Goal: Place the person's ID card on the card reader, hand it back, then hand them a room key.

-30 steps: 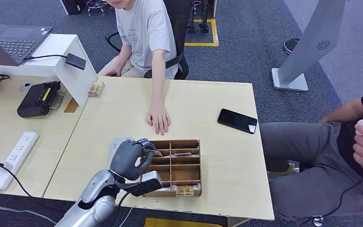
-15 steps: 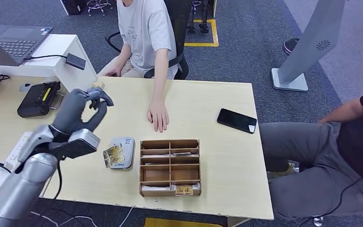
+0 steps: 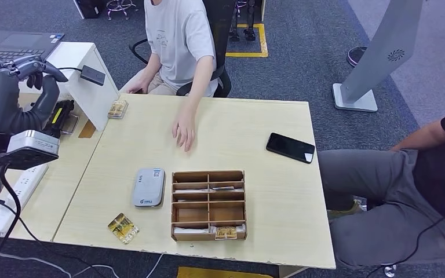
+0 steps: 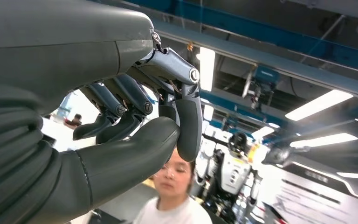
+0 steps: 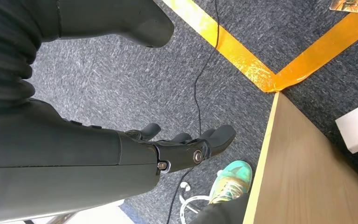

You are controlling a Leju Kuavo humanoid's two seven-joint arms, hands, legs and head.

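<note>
With the left arm raised at the table's 9 o'clock side, status:
left hand [image 3: 13, 95]: up high over the side desk, fingers curled in against the thumb, nothing in them; the left wrist view [image 4: 135, 121] shows the same curl.
right hand [image 5: 121, 154]: hanging beside the table edge over grey carpet, fingers straight and apart, thumb spread, holding nothing.
card [image 3: 123, 227]: gold, lying flat on the table [image 3: 255, 127] near its front edge, at 7 o'clock from the card reader, not touching it.
card reader [image 3: 149, 187]: grey, flat, just beside the wooden tray at its 9 o'clock side, nothing on top.
wooden tray [image 3: 209, 204]: compartments with cards inside; one gold card in the front row.
person's hand [image 3: 183, 131]: resting on the table at 12 o'clock from the tray, well apart from the card.
phone [image 3: 291, 147]: black, at 2 o'clock from the tray.
</note>
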